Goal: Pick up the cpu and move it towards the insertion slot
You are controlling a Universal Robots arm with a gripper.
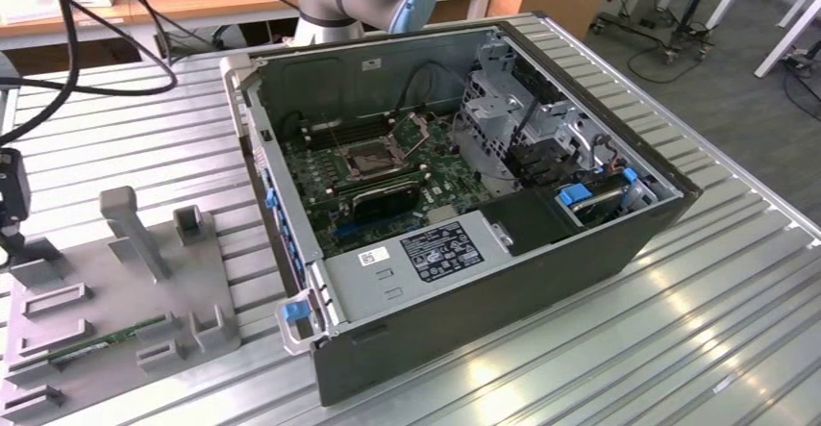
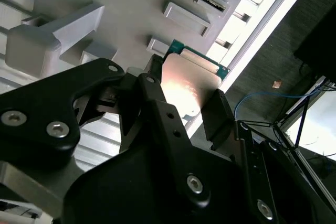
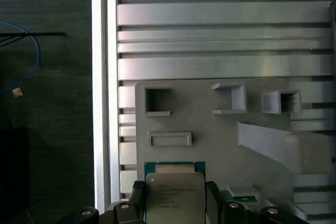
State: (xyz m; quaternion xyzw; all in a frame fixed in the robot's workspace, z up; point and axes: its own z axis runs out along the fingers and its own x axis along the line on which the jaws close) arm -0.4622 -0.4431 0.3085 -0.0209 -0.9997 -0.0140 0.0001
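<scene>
The cpu [image 3: 176,198] is a thin square chip with a silvery top and a green rim, just above the grey holder plate [image 3: 210,129]. My gripper [image 3: 175,195] has a black finger [image 3: 137,195] against each of two opposite edges and is shut on the chip. In the second wrist view the cpu [image 2: 191,85] sits the same way inside the gripper [image 2: 184,100]. The exterior view has the gripper [image 1: 11,224] at its far left edge, over the holder plate [image 1: 141,291]. The insertion slot [image 1: 372,162], a dark square socket in a silver bracket, lies on the green board inside the open computer case [image 1: 513,282], well to the exterior view's right.
Raised grey posts and pockets [image 1: 129,229] stand on the holder plate, and a green memory stick [image 1: 110,338] lies in one. The case walls [image 1: 276,205] rise between the plate and the socket. The ribbed metal table [image 1: 667,349] ends close to the plate [image 3: 100,103].
</scene>
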